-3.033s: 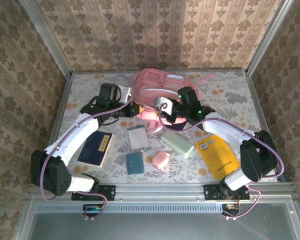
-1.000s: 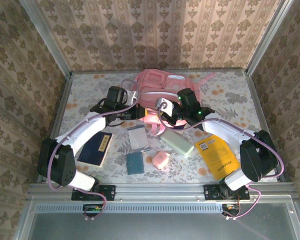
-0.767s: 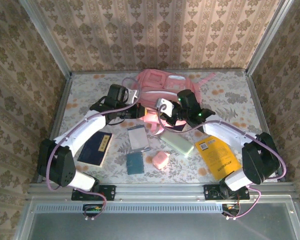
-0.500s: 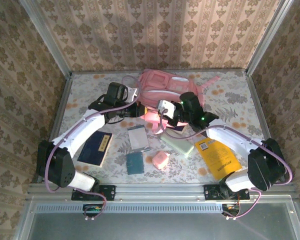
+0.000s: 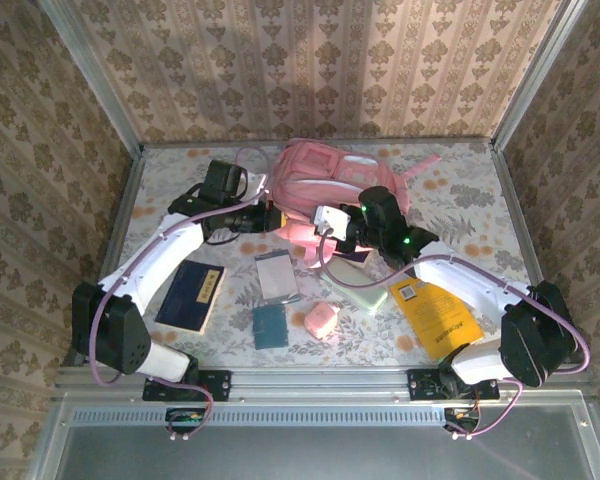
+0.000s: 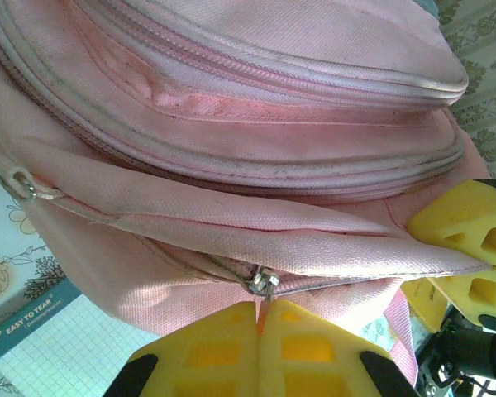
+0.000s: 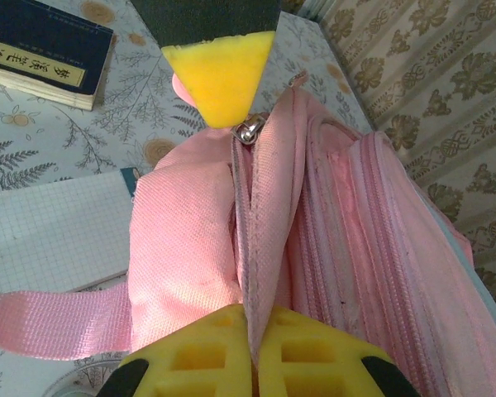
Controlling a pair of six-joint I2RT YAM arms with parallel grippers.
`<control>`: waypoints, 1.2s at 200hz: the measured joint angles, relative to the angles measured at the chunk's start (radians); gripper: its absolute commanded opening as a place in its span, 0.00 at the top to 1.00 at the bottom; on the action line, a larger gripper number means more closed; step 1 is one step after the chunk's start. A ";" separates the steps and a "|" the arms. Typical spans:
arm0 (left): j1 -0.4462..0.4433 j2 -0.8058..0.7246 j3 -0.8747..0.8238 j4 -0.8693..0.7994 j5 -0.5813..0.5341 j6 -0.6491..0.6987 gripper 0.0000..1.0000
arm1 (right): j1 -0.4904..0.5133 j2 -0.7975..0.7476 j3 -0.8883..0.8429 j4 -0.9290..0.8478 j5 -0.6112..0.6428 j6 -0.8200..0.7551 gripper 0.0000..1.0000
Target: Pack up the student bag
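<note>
Roughly at the start: student bag [image 5: 320, 170] lies far-centre on the surface, zip apparently shut. Left end effector [image 6: 259, 313] is pressed together on the zipper pull [image 6: 260, 284]. Right end effector [image 7: 250, 318] pinches bag fabric at the seam. Blue book [image 5: 192, 296], pink pouch [image 5: 321, 320] and yellow book [image 5: 435, 310] lie unpacked on the near side.

Beige damask walls [image 5: 320, 60] are enclosing left, far and right; floral-print table top [image 5: 470, 195] is lying between; aluminium rail [image 5: 330, 378] is edging the near side.
</note>
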 measured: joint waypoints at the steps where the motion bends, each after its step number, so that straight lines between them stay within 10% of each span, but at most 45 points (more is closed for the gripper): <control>1: 0.000 0.000 0.000 0.000 0.000 0.000 1.00 | 0.000 0.000 0.000 0.000 0.000 0.000 1.00; 79: 0.013 -0.040 -0.013 -0.019 -0.011 0.015 1.00 | 0.000 -0.005 -0.006 0.005 -0.009 -0.014 1.00; 98: 0.026 -0.064 -0.014 -0.016 -0.005 0.015 1.00 | -0.004 -0.016 -0.007 -0.003 -0.049 -0.021 0.36; 114: 0.048 -0.071 -0.020 -0.021 -0.027 0.009 1.00 | -0.024 -0.056 -0.011 0.001 -0.069 -0.014 0.20; 240: -0.122 -0.041 0.022 0.014 0.010 -0.057 1.00 | -0.045 -0.004 0.194 -0.230 -0.219 0.233 0.36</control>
